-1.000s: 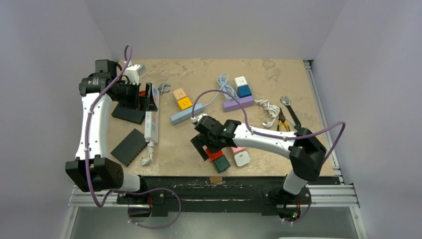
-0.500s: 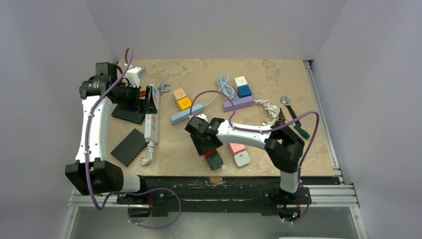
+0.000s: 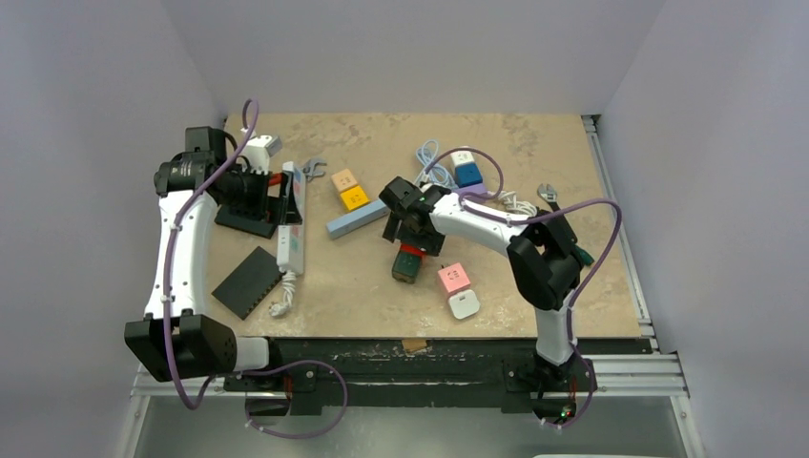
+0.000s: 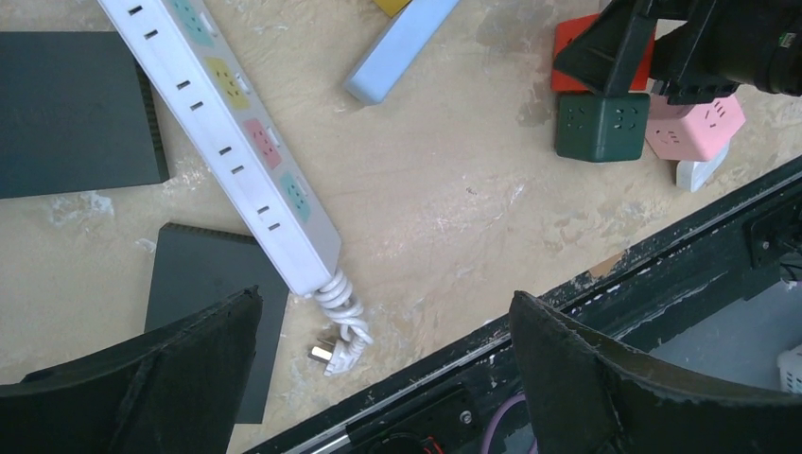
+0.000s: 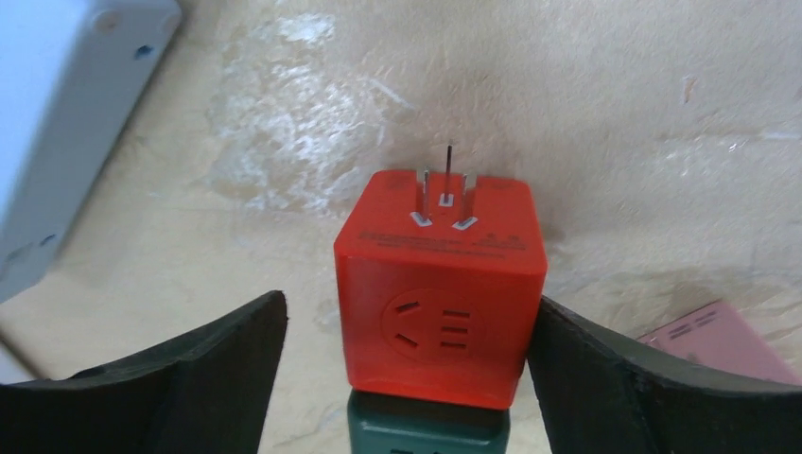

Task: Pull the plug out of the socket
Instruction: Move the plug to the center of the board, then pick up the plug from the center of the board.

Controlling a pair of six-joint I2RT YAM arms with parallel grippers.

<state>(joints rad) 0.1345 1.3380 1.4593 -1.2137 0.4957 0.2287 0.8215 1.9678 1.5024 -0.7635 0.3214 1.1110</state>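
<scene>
Since a second ago the right arm has swung away from the front edge toward mid-table, and the cube pair came along with it. The left arm barely budged.

So the red cube (image 5: 440, 284) sits butted against the green cube (image 5: 426, 430), mid-table, just beside the pink cube (image 3: 454, 278). Red's own prongs are bare and point away from green, so my guess is green is the one plugged into red, but the joint itself is hidden.

The right gripper (image 5: 407, 312) straddles red with its jaws spread. One finger is at the cube's edge and there's a visible gap on the other side, so it isn't clamped.

The key bit is that the pair's long axis runs red-to-green toward the front edge, and the jaws sit across it. Any pull needs to go straight along that line.

The left gripper (image 4: 385, 303) is wide open with nothing in it, well apart over the white power strip (image 4: 227, 132) on the left of the table (image 3: 534, 143). The right arm is clearly nearer.
</scene>
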